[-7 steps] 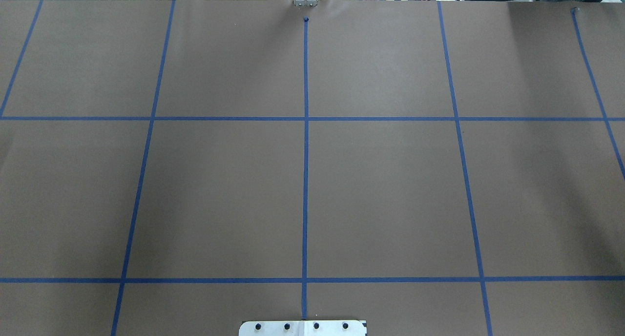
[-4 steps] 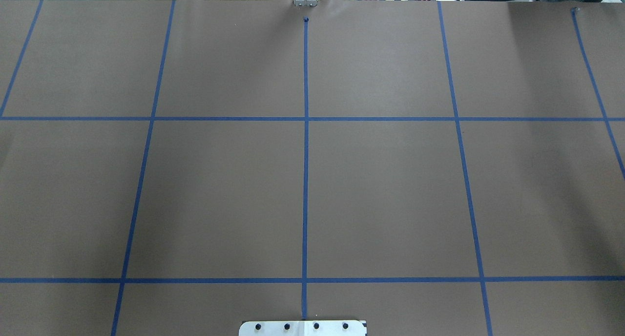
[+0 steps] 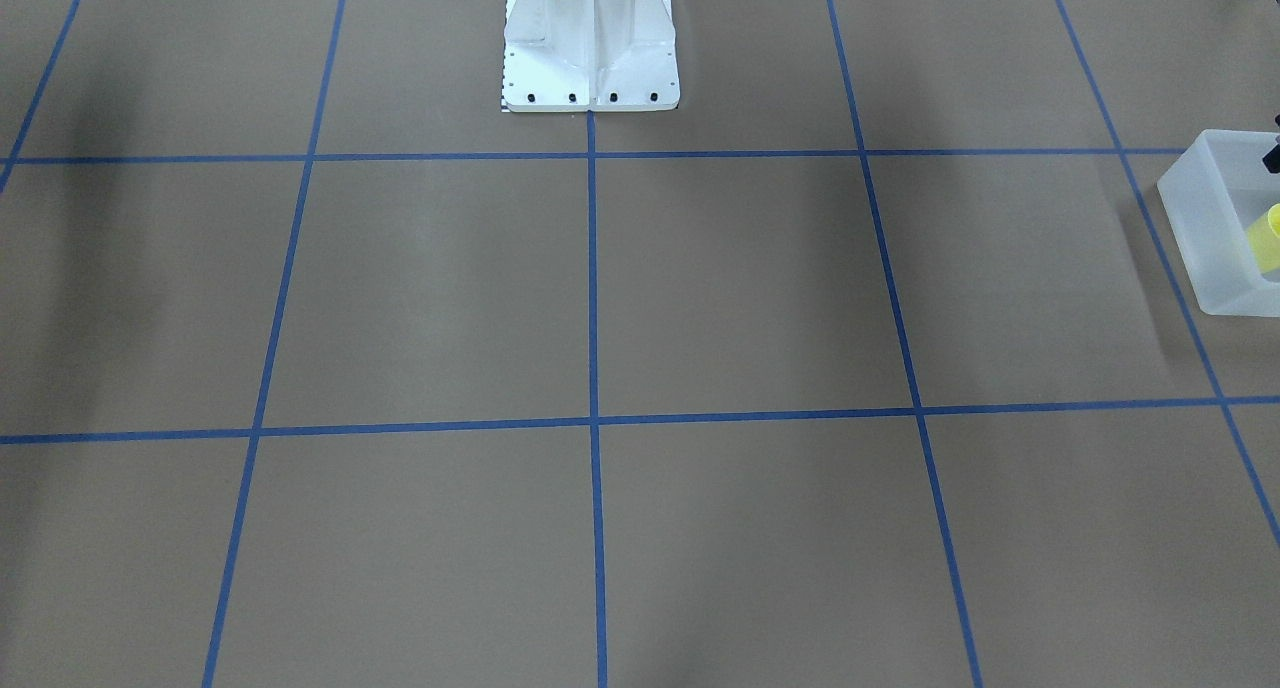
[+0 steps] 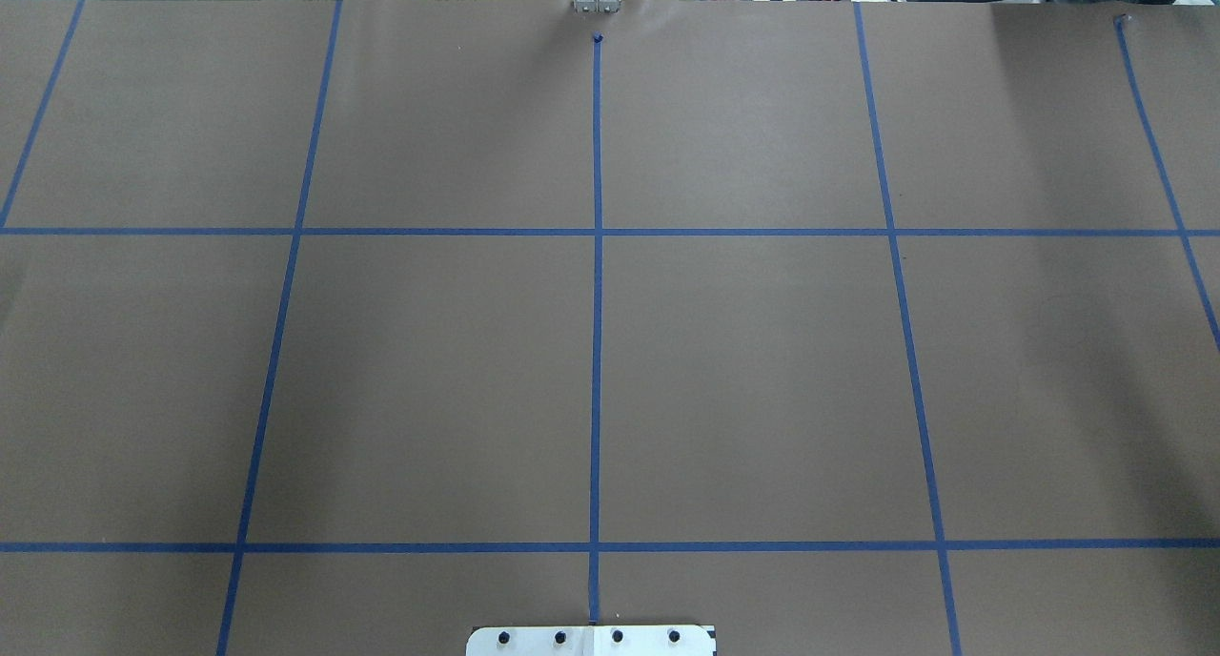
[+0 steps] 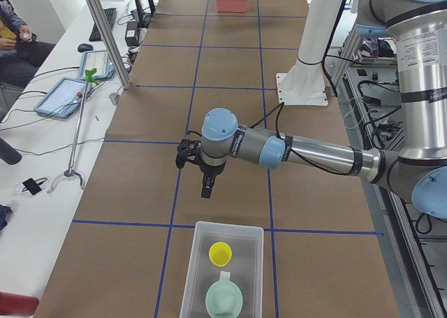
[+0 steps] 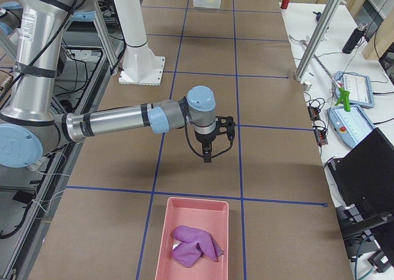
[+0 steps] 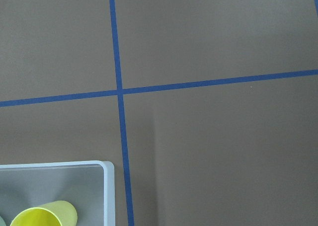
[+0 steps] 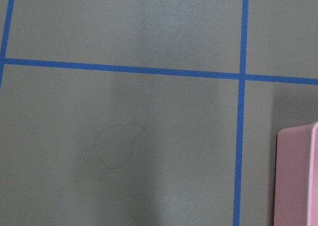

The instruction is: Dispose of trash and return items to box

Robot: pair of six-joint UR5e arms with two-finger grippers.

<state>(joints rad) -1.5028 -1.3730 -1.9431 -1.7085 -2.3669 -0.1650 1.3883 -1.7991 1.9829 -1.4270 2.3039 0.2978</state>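
Observation:
The translucent white box (image 5: 193, 279) stands on the brown table at the robot's left end. In it lie a yellow cup (image 5: 221, 251) and a pale green item (image 5: 223, 300). The box (image 3: 1200, 218) and cup (image 3: 1268, 236) also show at the front-facing view's right edge, and the left wrist view has the box corner (image 7: 107, 186) and cup (image 7: 44, 216). My left gripper (image 5: 207, 185) hangs above the table just beyond the box; I cannot tell if it is open or shut. My right gripper (image 6: 207, 154) hangs near a pink tray (image 6: 161, 243); I cannot tell its state.
The pink tray holds a purple cloth (image 6: 194, 248); its corner shows in the right wrist view (image 8: 298, 171). The white robot pedestal (image 3: 590, 38) stands at the table's middle back. A bench with tablets (image 5: 66, 94) and a seated person (image 5: 17, 31) runs along the far side.

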